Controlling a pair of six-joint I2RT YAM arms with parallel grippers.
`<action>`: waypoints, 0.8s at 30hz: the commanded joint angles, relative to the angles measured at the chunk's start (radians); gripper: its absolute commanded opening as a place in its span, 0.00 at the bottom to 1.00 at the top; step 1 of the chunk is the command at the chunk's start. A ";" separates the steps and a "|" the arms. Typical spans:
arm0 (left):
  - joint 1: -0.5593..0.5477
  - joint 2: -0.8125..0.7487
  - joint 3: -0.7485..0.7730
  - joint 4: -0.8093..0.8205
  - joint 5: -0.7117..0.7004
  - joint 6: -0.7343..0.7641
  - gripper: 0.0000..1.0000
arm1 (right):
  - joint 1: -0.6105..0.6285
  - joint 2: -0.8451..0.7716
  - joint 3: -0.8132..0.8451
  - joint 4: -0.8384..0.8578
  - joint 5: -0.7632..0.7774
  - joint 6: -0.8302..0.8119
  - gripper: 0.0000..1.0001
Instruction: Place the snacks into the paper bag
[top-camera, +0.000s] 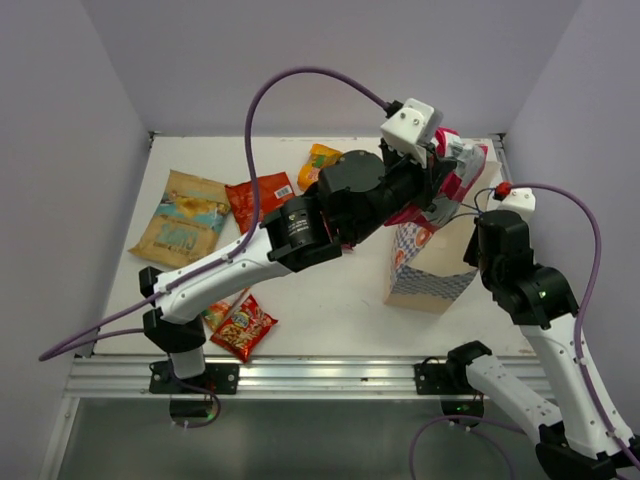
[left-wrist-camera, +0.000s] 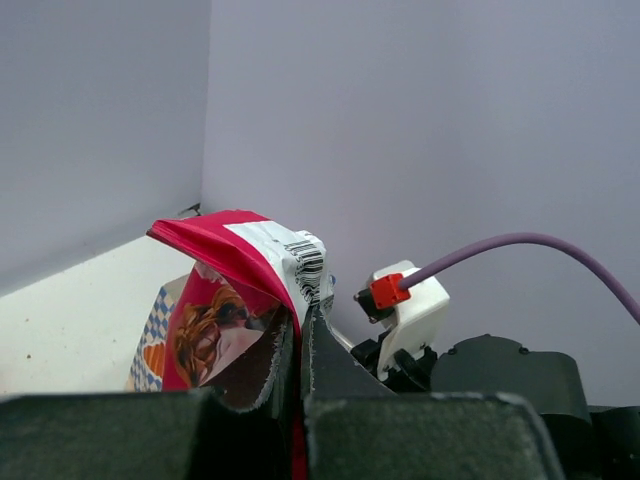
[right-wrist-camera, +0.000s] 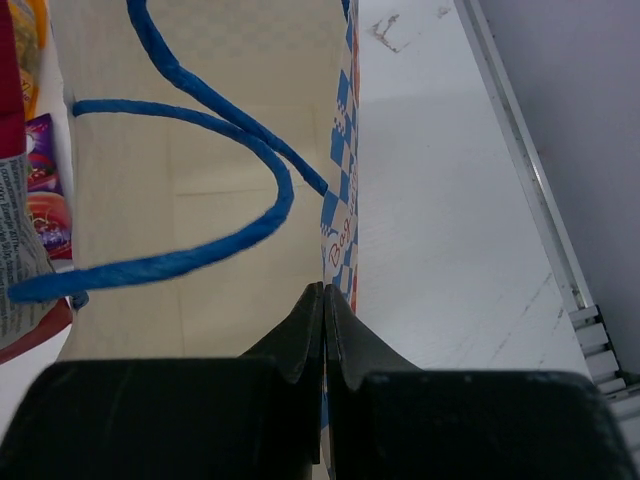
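My left gripper (left-wrist-camera: 300, 335) is clamped on one edge of the pink multipack (left-wrist-camera: 225, 310). Its long side runs away from my fingers, top curled over to the left, barcode up. The paper bag (top-camera: 430, 285) stands upright just below it, mouth up. My right gripper (right-wrist-camera: 323, 305) is pinched shut on the bag's wall, with the blue handles (right-wrist-camera: 232, 125) drooping just ahead. The tan-brown packet (top-camera: 182, 217) and red packet (top-camera: 258, 198) lie well to the left of my left gripper.

One packet (top-camera: 462, 175) over bag (top-camera: 428, 285), other packets (top-camera: 182, 215) left
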 joint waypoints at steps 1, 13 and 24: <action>-0.036 0.008 0.137 0.070 -0.068 0.083 0.00 | 0.002 -0.004 -0.006 0.038 -0.017 -0.012 0.00; -0.125 0.005 0.177 0.210 -0.137 0.220 0.00 | 0.002 -0.006 -0.008 0.039 -0.020 -0.014 0.00; -0.128 -0.020 -0.037 0.241 -0.244 0.226 0.00 | 0.002 -0.015 -0.011 0.039 -0.020 -0.012 0.00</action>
